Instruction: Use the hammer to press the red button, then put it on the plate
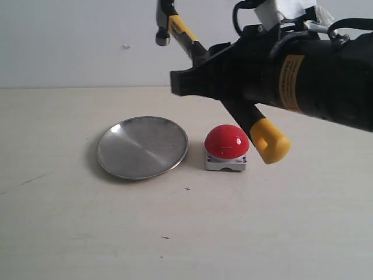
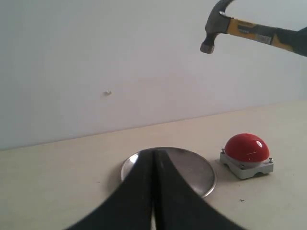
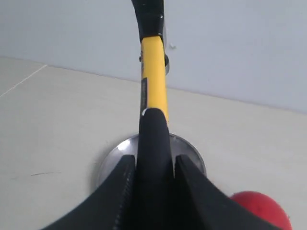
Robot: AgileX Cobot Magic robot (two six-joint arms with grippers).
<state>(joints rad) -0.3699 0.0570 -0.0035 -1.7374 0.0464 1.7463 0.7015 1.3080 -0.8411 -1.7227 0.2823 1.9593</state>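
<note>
The right gripper clamps its fingers on the black handle of the hammer, which is held in the air with its head high and its yellow end low, near the button. The button sits on the tabletop just beside the plate. The left gripper points toward the plate, its fingers pressed together and empty.

- The hammer runs off the upper edge above the right end effector, which hides its mid-handle.
- The red button beside it is cropped.
- The left end effector hides part of the plate.
</note>
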